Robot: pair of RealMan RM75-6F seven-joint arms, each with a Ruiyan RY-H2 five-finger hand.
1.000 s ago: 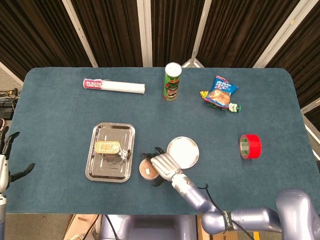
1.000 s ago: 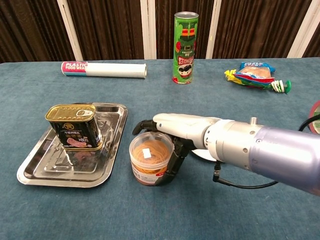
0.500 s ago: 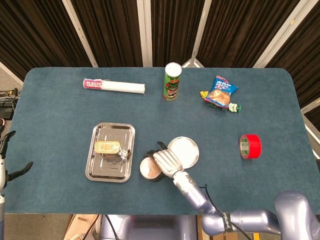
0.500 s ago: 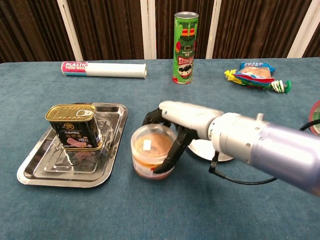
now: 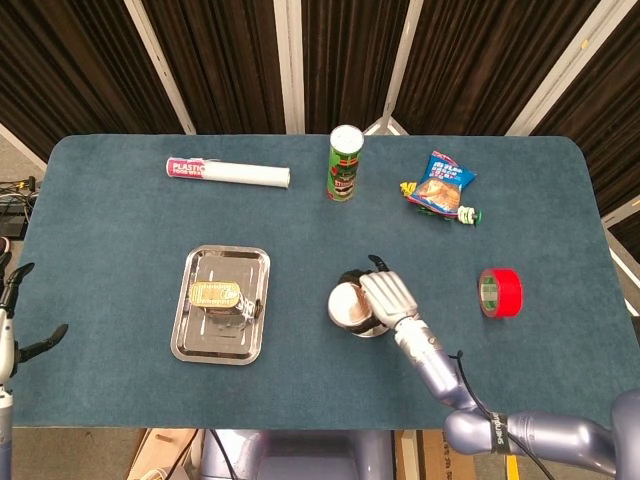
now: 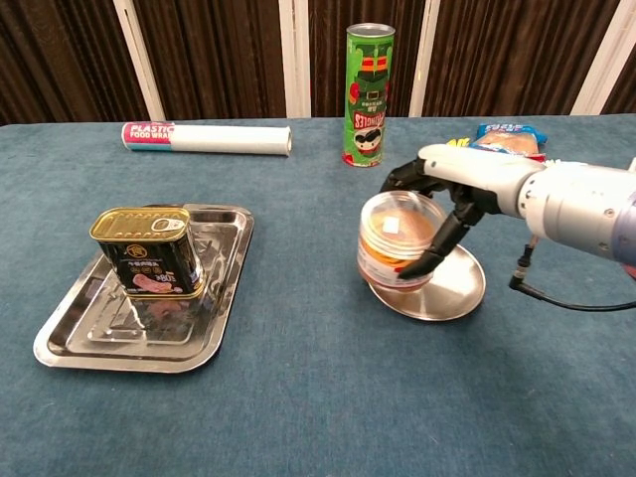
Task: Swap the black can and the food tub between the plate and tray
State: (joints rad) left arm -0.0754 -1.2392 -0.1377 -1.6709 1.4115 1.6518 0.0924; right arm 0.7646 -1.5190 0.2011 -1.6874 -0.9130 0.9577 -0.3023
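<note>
The food tub, clear with orange-brown contents, is tilted and gripped by my right hand. It hangs over the left part of the small round metal plate; whether it touches the plate I cannot tell. The black can with a gold lid stands upright in the steel tray on the left. My left hand shows at the far left edge of the head view, off the table, fingers apart and holding nothing.
A green chip tube stands at the back centre. A plastic wrap roll lies at the back left, a snack bag at the back right. A red tape roll sits at the right.
My right hand has lifted the food tub from the table beside the tray and carried it right, over the plate. The can and the left hand have stayed put.
</note>
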